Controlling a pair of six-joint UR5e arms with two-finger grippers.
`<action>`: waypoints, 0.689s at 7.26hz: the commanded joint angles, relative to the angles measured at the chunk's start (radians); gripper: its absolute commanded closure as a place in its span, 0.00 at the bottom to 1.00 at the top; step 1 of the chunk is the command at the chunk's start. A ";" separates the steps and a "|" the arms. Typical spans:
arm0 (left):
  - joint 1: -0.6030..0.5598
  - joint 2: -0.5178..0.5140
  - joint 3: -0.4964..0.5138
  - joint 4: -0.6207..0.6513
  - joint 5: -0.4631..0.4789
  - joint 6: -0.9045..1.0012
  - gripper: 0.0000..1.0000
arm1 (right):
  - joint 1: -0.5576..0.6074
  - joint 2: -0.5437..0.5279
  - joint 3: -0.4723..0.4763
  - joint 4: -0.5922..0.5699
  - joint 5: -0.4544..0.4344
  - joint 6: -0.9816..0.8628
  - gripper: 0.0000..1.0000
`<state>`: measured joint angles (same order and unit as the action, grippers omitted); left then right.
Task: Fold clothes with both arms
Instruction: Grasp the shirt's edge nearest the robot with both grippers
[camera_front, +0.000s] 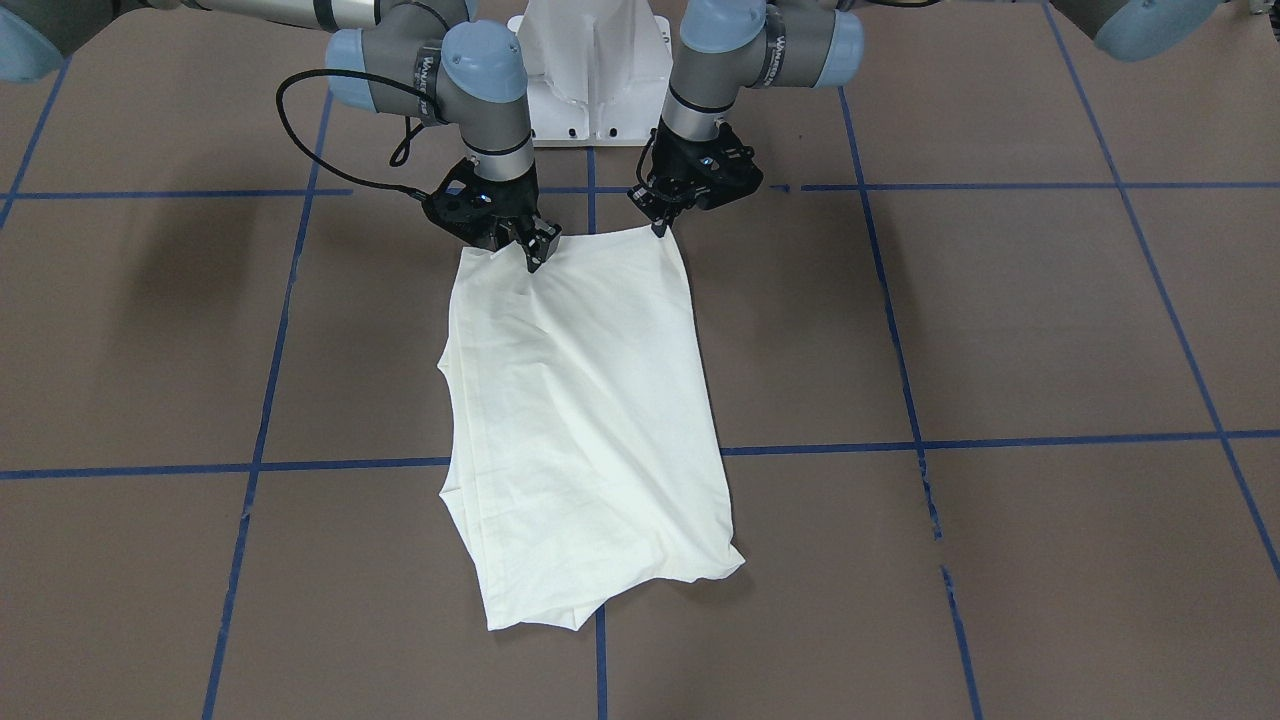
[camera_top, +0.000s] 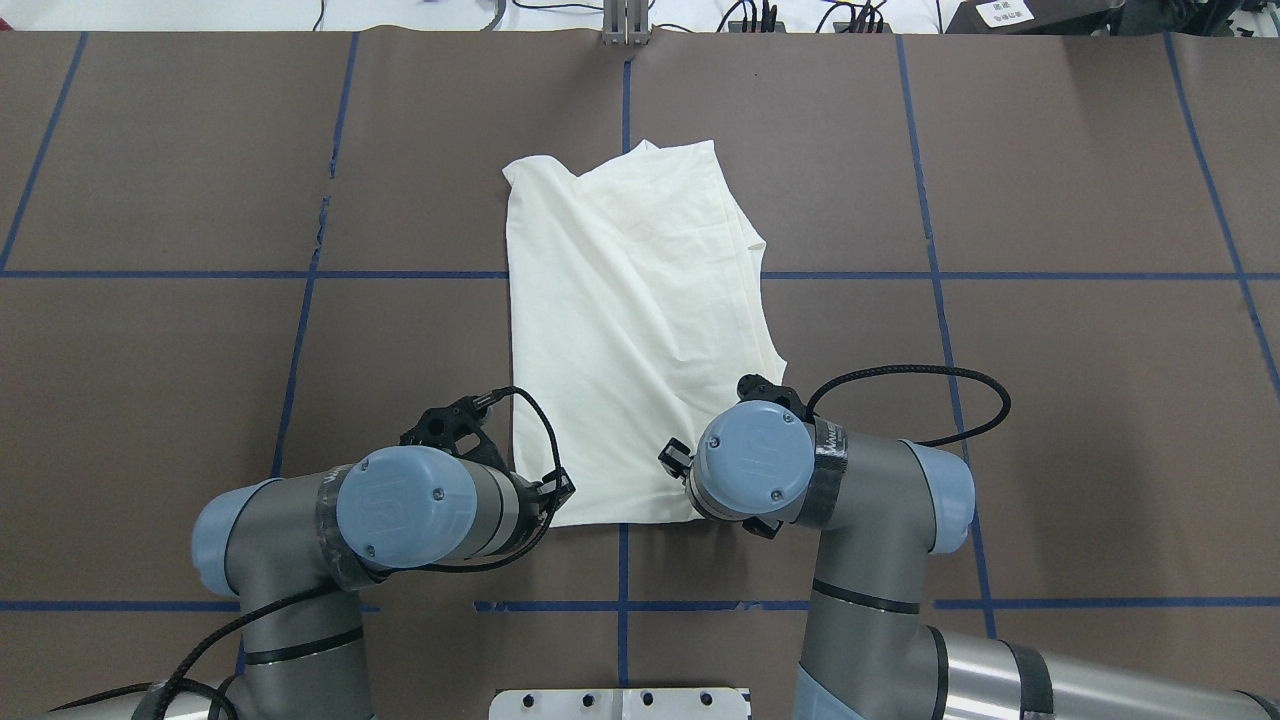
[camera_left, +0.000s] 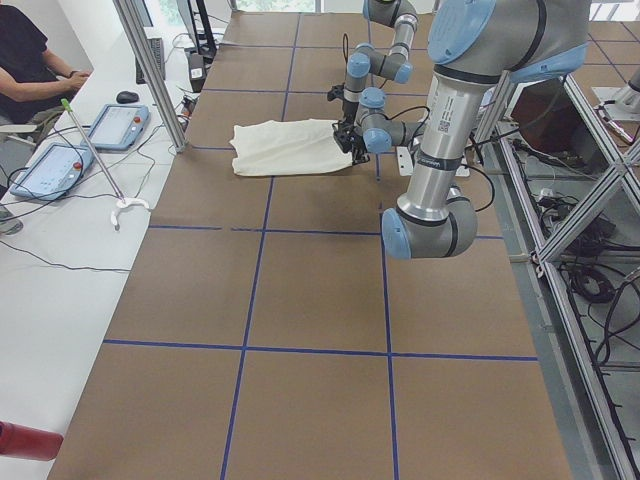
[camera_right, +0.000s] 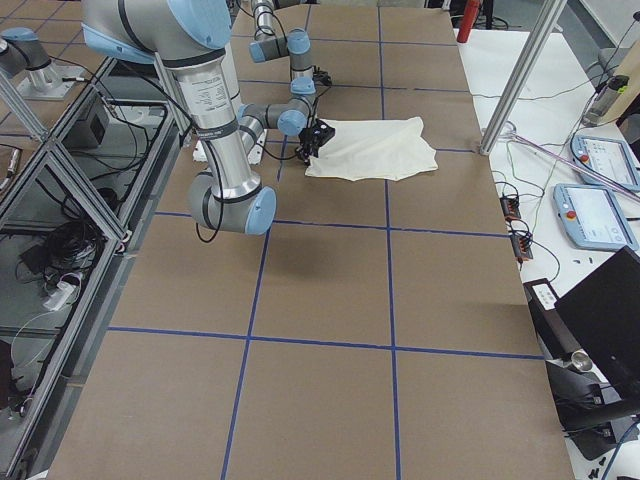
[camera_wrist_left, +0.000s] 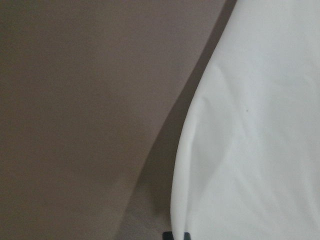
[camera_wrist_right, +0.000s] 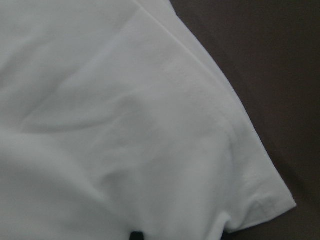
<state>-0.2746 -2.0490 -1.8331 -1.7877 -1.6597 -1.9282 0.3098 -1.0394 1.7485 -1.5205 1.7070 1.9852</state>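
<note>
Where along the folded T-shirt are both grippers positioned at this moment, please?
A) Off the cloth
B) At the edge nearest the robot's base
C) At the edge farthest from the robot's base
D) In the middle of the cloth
B: the front-facing view shows the left gripper and right gripper both on the T-shirt edge closest to the white base.

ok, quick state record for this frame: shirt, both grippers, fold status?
shirt: cream, folded into a long panel, plain side up, no print showing, lying lengthwise away from the robot
far end: layers uneven, corners not lined up
left gripper: at the near-edge corner on its side, on the cloth
right gripper: on the near edge, a little in from its corner, creases fanning out from it
jaws: left shut on the cloth, right open or shut not clear in any view
table: brown, blue tape grid
likely next: lift the near edge and fold it toward the far end
</note>
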 joint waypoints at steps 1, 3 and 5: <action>0.000 -0.003 0.000 -0.001 -0.002 0.000 1.00 | 0.000 0.002 0.009 0.005 -0.003 0.004 1.00; 0.003 -0.005 0.000 -0.001 -0.002 0.000 1.00 | 0.000 0.004 0.012 0.008 -0.003 0.009 1.00; 0.003 -0.004 -0.014 0.001 0.000 0.002 1.00 | 0.000 -0.001 0.043 0.006 0.000 0.007 1.00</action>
<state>-0.2718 -2.0539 -1.8373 -1.7877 -1.6610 -1.9279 0.3099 -1.0372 1.7749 -1.5132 1.7049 1.9930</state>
